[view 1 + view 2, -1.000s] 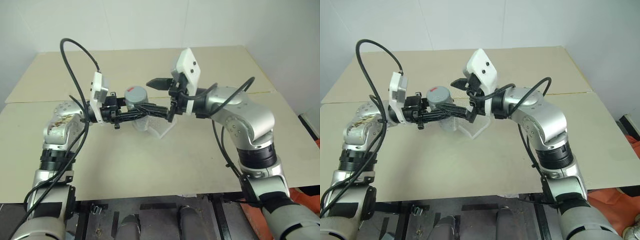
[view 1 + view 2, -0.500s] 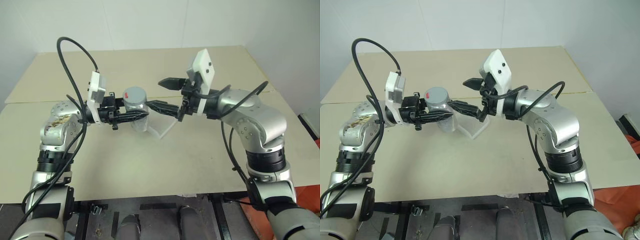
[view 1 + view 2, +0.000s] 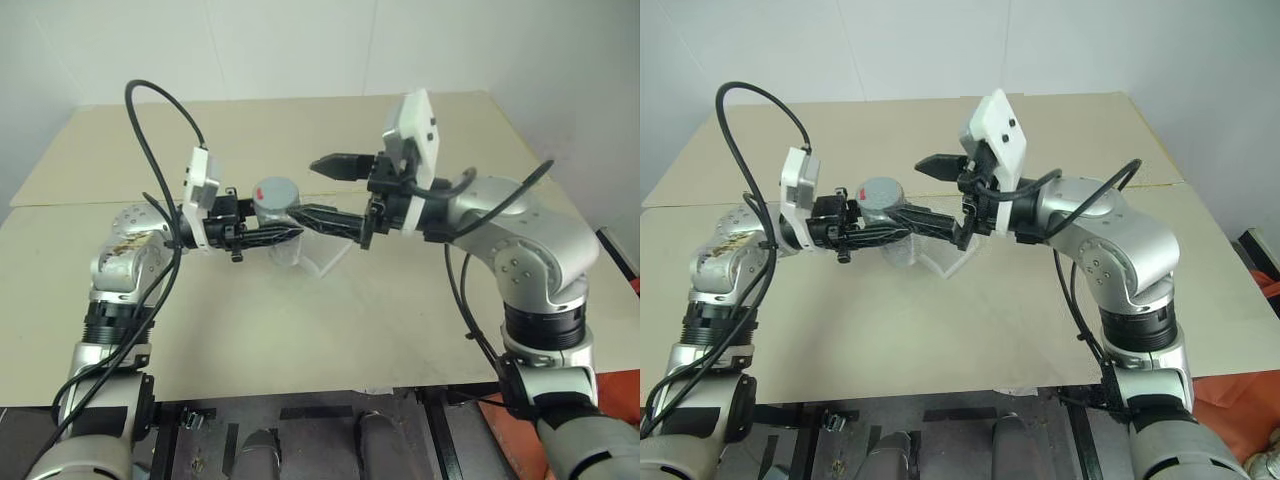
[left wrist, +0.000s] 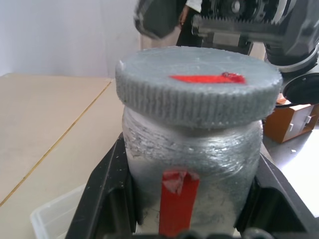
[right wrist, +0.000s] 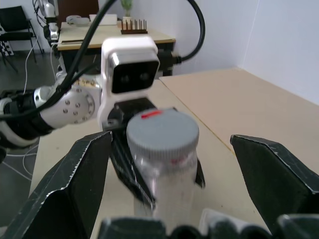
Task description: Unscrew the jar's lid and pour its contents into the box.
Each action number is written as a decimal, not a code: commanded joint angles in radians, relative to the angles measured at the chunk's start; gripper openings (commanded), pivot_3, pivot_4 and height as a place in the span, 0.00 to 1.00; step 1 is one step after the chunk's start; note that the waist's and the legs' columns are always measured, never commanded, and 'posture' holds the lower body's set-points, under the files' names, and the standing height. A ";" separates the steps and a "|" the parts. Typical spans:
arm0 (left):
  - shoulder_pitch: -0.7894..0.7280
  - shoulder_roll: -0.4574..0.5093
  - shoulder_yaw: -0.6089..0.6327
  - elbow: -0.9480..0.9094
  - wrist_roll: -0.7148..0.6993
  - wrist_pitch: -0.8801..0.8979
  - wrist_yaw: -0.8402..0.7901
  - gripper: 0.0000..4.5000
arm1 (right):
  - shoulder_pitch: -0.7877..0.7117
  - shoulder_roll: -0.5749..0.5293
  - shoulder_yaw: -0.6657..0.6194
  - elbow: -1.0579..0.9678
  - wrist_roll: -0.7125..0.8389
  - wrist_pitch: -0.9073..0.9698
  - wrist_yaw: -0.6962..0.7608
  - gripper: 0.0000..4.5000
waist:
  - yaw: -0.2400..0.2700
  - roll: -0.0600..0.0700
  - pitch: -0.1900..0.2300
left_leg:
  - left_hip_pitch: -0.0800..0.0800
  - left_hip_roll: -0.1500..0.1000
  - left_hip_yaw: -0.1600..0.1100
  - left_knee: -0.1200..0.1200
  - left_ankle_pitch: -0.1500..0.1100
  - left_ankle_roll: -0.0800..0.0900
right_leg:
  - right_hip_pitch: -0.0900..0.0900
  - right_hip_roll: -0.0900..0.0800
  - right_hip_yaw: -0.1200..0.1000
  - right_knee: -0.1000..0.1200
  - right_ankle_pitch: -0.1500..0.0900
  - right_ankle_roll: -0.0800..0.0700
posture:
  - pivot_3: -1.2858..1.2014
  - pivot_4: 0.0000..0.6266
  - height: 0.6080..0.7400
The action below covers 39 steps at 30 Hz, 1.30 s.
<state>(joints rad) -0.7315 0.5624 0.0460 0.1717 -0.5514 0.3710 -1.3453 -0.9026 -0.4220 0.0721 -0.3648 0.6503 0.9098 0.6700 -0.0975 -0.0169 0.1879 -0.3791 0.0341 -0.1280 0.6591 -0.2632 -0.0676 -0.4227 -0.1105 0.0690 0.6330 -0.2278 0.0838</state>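
A beige table with a seam running across its top stands against a plain white wall, while further off there are a wooden desk, a black chair and an orange-brown cabinet.

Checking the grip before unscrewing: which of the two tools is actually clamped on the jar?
The left tool: its fingers press the jar on both sides. The right tool is spread wide, touching nothing.

A beige table meets white walls; a distant desk beside grey floor.
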 commanded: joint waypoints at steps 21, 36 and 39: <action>-0.005 0.011 0.008 -0.028 -0.005 -0.032 -0.005 0.43 | -0.065 0.076 0.084 0.022 -0.056 0.004 -0.052 0.99 | 0.000 0.000 0.000 | 0.000 0.000 0.000 0.000 0.000 0.000 | 0.000 0.000 0.000 0.000 0.000 0.000 | 0.52 0.24 1.00; 0.019 0.022 -0.001 -0.027 0.001 -0.040 -0.021 0.43 | -0.086 0.082 -0.005 0.039 -0.015 0.023 -0.085 0.61 | 0.000 0.000 0.000 | 0.000 0.000 0.000 0.000 0.000 0.000 | 0.000 0.000 0.000 0.000 0.000 0.000 | 0.52 0.24 1.00; 0.024 0.031 0.001 -0.020 0.003 -0.040 -0.029 0.43 | -0.099 0.077 -0.084 0.047 0.044 0.052 -0.106 0.61 | 0.000 0.000 0.000 | 0.000 0.000 0.000 0.000 0.000 0.000 | 0.000 0.000 0.000 0.000 0.000 0.000 | 0.52 0.24 1.00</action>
<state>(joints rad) -0.7252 0.5671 0.0405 0.1636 -0.5522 0.3385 -1.3540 -0.9521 -0.3368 0.1230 -0.2917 0.6610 0.9714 0.5983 -0.0976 -0.0169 0.1879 -0.3793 0.0341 -0.1282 0.6591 -0.2632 -0.0677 -0.4229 -0.1106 0.0690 0.6333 -0.2278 0.0838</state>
